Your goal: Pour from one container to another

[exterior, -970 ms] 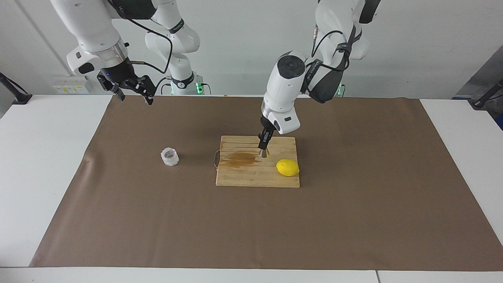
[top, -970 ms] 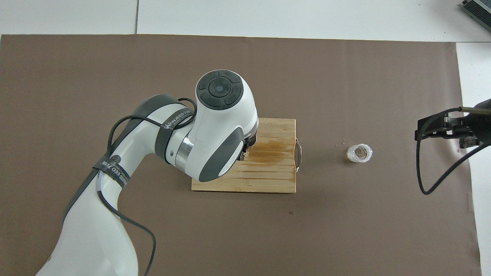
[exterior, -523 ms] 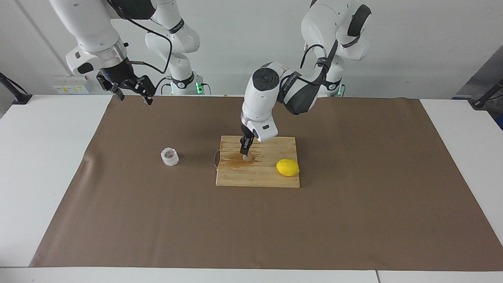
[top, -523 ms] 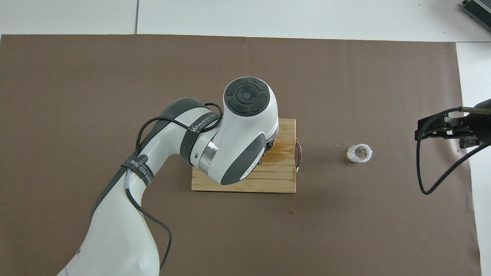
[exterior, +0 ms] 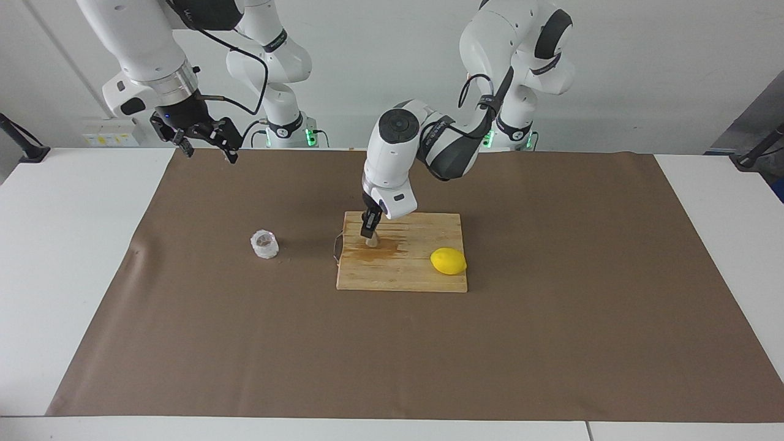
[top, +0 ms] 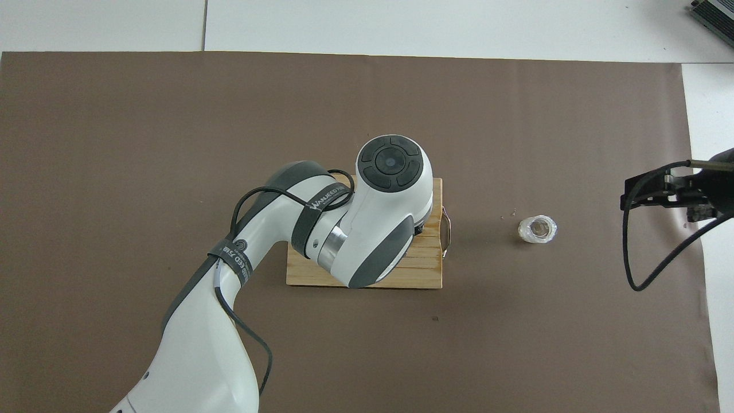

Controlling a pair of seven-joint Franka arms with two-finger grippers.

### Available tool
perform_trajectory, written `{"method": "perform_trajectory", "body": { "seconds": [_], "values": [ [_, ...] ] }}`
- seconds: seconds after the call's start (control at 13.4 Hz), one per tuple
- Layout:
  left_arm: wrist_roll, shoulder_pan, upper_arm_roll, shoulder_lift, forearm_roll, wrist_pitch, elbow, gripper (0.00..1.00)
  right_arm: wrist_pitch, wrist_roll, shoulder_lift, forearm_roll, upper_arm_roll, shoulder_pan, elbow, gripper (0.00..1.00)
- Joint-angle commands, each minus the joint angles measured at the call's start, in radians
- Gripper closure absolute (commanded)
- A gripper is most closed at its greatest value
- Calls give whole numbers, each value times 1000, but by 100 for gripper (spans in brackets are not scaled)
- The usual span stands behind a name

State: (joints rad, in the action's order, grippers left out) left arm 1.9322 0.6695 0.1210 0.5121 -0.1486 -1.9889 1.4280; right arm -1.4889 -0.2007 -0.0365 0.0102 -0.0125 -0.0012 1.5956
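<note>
I had the left gripper (exterior: 370, 239) clamped on the jigger (exterior: 371, 242) over the board (exterior: 401, 275), right gripper (exterior: 208, 146) waiting, fingers apart, plastic cup (exterior: 264, 244) untouched.

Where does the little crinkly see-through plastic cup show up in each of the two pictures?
Facing view: the small translucent crinkled plastic cup stands on the brown paper, left of centre in the picture.
Overhead view: the same cup stands right of centre in the picture.
Shared landmark: the wooden cutting board; in both views the cup stands off the end that carries the board's metal handle.
</note>
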Motion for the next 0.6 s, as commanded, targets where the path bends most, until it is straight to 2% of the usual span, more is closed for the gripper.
{"method": "perform_trajectory", "body": {
  "seconds": [0.0,0.3,0.37,0.45,0.52],
  "values": [
    [13,15,-12,-10,-12,-36,41,100,9,29,-13,24,0,-13,12,0],
    [14,15,-11,-14,-14,-53,60,99,9,29,-14,24,0,-13,12,0],
    [14,15,-11,-14,-17,-68,72,94,9,29,-14,24,-1,-13,12,0],
    [14,15,-11,-15,-17,-76,80,78,9,29,-13,24,0,-13,12,0],
    [14,16,-12,-17,-16,-73,80,48,9,29,-14,24,0,-13,12,0]
  ]
}}
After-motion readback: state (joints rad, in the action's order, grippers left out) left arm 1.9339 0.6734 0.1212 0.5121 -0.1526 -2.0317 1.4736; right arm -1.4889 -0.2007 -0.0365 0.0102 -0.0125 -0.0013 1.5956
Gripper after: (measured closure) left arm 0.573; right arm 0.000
